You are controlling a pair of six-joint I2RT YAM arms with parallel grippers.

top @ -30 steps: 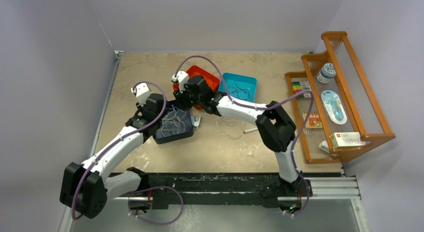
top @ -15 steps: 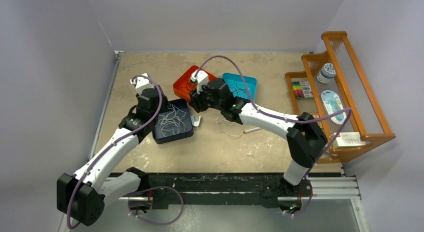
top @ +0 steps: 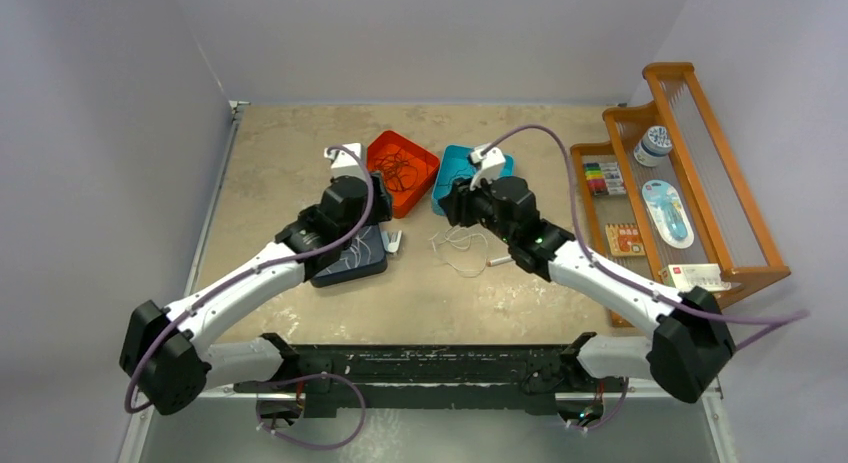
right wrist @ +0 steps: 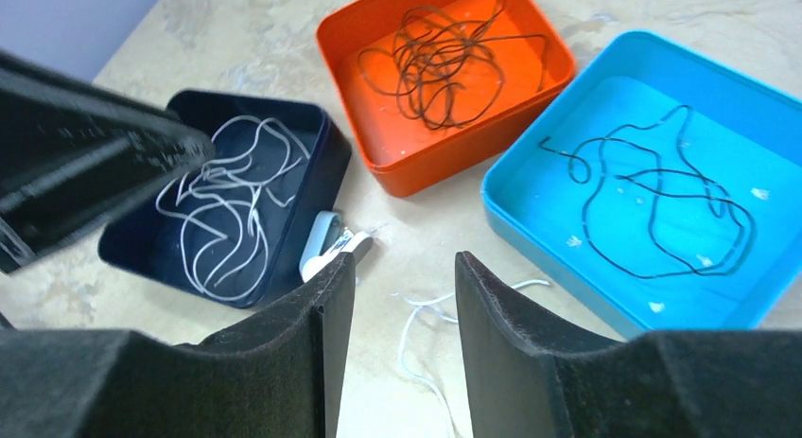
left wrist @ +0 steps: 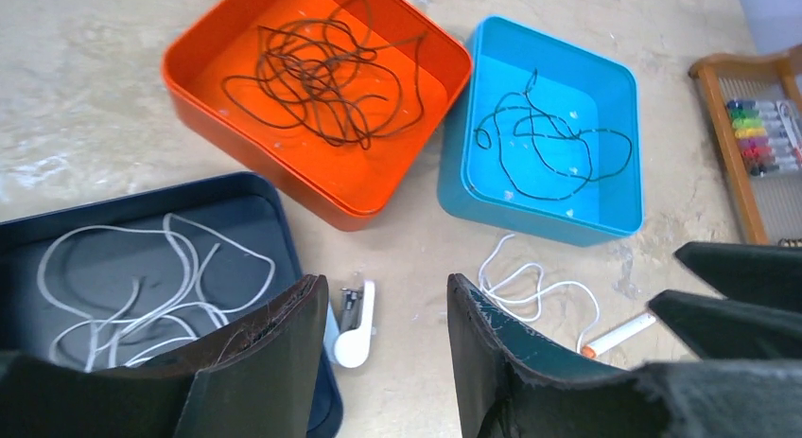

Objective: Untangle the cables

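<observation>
Now both left gripper (left wrist: 386, 296) and right gripper (right wrist: 405, 268) hang released and empty; the last loose white cable (right wrist: 409, 336) lies on the surface (right wrist: 416, 232) just ahead of the right one, likely wanting a low pinch.

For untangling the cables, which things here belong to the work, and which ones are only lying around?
Belong to the job:
- brown cable in the orange tray
- black cable in the blue tray
- white cable in the navy tray
- loose white cable on the table

Just lying about:
- pen
- small white gadget
- wooden rack with its small items
</observation>
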